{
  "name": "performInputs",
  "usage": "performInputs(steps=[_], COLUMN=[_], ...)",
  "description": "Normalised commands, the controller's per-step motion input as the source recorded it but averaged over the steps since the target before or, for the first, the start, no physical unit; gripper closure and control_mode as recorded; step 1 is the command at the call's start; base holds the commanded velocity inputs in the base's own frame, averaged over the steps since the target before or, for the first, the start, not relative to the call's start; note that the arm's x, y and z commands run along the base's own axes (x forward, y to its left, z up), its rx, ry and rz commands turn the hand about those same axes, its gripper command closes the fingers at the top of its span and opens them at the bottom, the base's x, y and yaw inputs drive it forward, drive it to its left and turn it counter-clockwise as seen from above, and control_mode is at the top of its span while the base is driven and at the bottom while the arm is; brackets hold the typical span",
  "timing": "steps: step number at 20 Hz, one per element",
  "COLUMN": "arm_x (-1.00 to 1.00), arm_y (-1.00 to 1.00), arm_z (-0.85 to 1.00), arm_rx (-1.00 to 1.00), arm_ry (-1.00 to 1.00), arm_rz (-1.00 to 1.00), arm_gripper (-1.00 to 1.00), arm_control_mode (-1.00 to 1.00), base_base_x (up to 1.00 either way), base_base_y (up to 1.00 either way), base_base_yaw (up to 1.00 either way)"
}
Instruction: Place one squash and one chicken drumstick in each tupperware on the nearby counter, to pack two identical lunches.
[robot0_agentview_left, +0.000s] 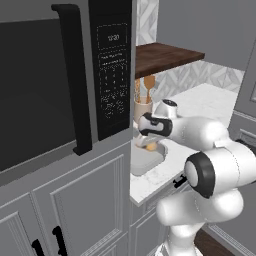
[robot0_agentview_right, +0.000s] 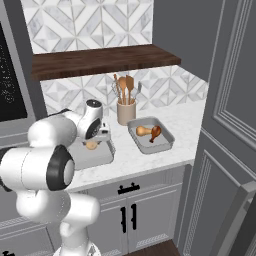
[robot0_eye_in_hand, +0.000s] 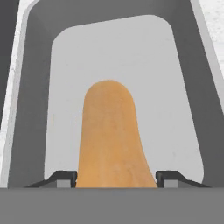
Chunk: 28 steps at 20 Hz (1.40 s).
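Claw (robot0_eye_in_hand: 116, 177) fingertips are seen pressed against both sides of the elongated squash (robot0_eye_in_hand: 111, 135), which is pinched above the near tupperware (robot0_eye_in_hand: 35, 109) on the bench (robot0_agentview_right: 187, 125). A second tupperware (robot0_agentview_right: 167, 142) just to the right is occupied by a squash and a chicken drumstick (robot0_agentview_right: 150, 132). A utensil cup (robot0_agentview_right: 126, 111) is set behind both trays, under a wooden shelf (robot0_agentview_right: 100, 60); a microwave (robot0_agentview_left: 45, 85) is seen close on the left.
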Motion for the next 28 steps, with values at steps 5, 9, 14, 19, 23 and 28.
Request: performInputs(steps=[5, 9, 14, 19, 23, 28], arm_x=[0.48, 0.54, 0.54, 0.33, 0.09, 0.0], arm_y=[0.0, 0.0, 0.0, 0.0, 0.11, 0.01], arm_z=[-0.37, -0.3, -0.26, -0.26, -0.34, -0.14], arm_rx=[0.0, 0.0, 0.0, 0.0, 0.0, 0.0], arm_ry=[0.0, 0.01, 0.03, 0.01, 0.0, 0.0], arm_rz=[-0.01, 0.0, 0.0, 0.0, 0.0, 0.0], arm_gripper=[1.0, 1.0, 1.0, 1.0, -1.0, -1.0], arm_control_mode=[-1.0, -1.0, -1.0, -1.0, -1.0, -1.0], base_base_x=[0.0, 0.0, 0.0, 0.0, 0.0, 0.0], base_base_y=[0.0, 0.0, 0.0, 0.0, 0.0, 0.0], base_base_yaw=[0.0, 0.0, 0.0, 0.0, 0.0, 0.0])
